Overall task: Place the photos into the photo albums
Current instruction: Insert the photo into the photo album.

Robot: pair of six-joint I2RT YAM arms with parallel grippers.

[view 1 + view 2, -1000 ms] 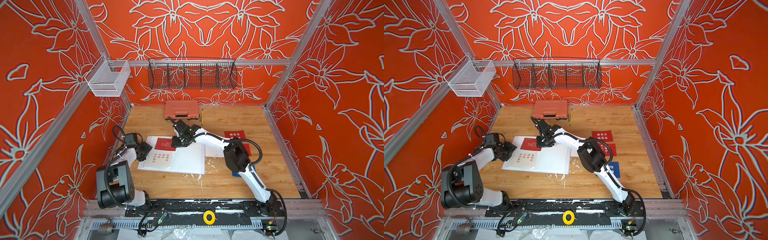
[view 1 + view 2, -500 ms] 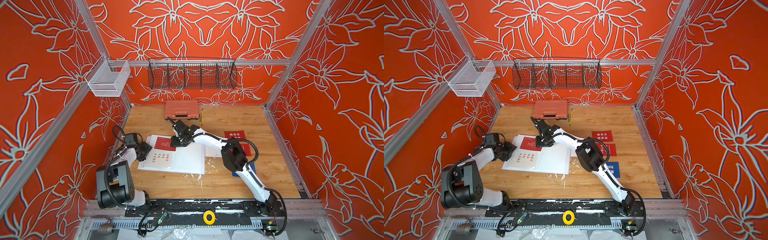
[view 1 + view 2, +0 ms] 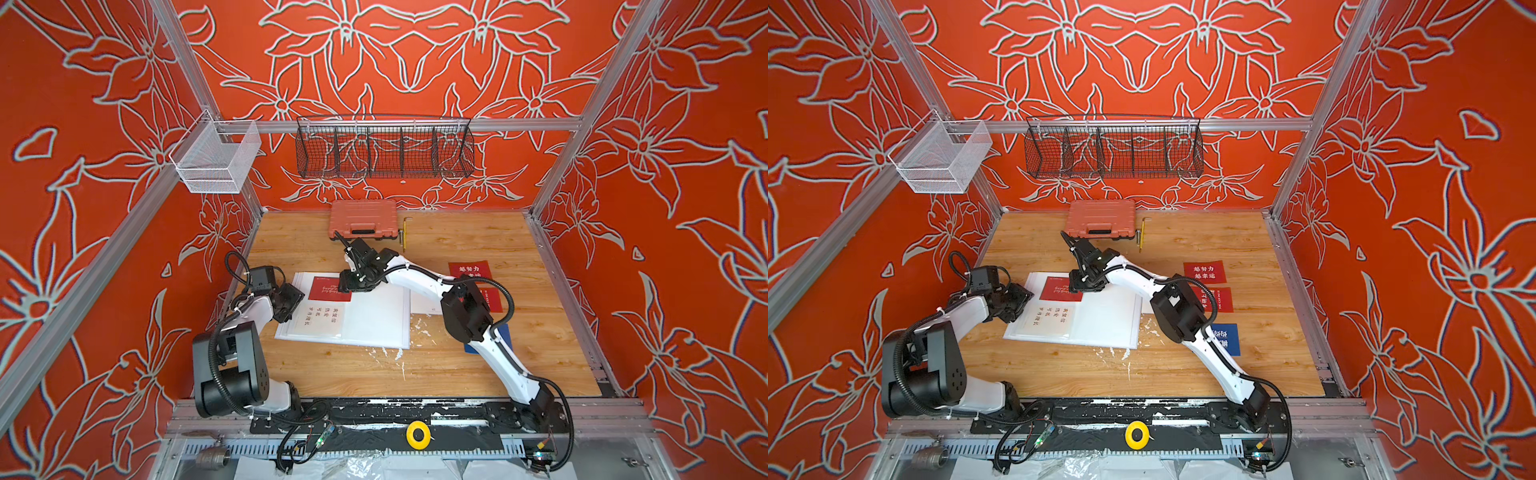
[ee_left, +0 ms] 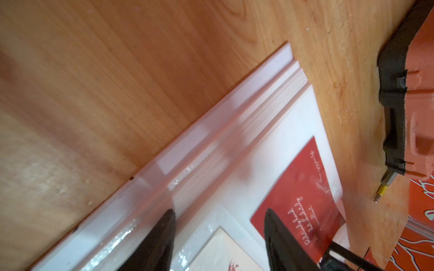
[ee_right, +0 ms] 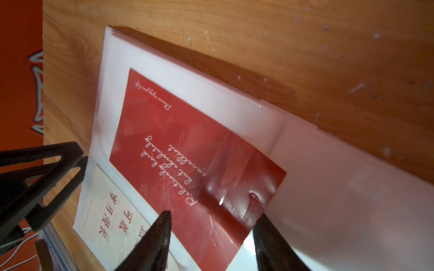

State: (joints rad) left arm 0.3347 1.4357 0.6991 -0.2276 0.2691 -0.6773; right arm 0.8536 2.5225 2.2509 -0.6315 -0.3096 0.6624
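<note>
orange case (image 3: 363,219) behind album (image 3: 374,320) | loose red cards (image 3: 1204,272) right

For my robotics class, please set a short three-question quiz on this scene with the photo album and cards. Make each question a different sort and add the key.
1. True or false: the photo album lies shut on the table.
2. Pick one: on the album page, the card next to the red script card is A) a green card, B) a white card with red characters, C) a black card.
3. Short answer: what colour is the loose card lying nearest the table's front edge?
Key: 1 false, it lies open; 2 B; 3 blue.
</note>
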